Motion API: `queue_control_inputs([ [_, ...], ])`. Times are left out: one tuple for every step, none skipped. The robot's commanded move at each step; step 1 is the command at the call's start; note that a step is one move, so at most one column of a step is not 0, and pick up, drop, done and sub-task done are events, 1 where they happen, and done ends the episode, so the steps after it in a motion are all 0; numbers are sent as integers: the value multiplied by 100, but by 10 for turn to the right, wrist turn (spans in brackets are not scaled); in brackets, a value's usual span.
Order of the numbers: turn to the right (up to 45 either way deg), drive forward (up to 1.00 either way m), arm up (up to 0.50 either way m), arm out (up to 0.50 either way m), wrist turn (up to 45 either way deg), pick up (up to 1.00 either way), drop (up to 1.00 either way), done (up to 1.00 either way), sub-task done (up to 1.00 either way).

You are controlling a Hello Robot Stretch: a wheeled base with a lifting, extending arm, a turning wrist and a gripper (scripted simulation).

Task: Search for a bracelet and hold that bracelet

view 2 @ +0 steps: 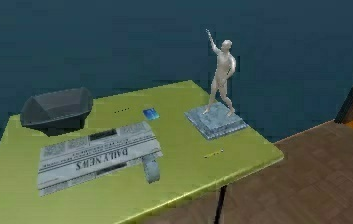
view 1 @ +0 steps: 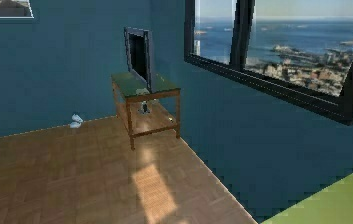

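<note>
- One candidate for the bracelet: a small grey band (view 2: 151, 170) lying on the yellow-green table (view 2: 189, 150) at the newspaper's (view 2: 99, 155) near corner; too small to name with certainty.
- Handling, judged: light, stiff and smooth, apt to skid on the tabletop; best taken across one side of the loop, a finger inside and a finger outside.
- Neighbours on the table: dark grey lump (view 2: 56, 108), small blue item (view 2: 151, 113), statue (view 2: 220, 75) on its base, all apart from the band.
- The gripper: its state and what it touches cannot be told.
</note>
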Motion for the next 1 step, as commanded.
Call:
queue_control_inputs([
  [0,0,50,0,0,0,0,0,0],
])
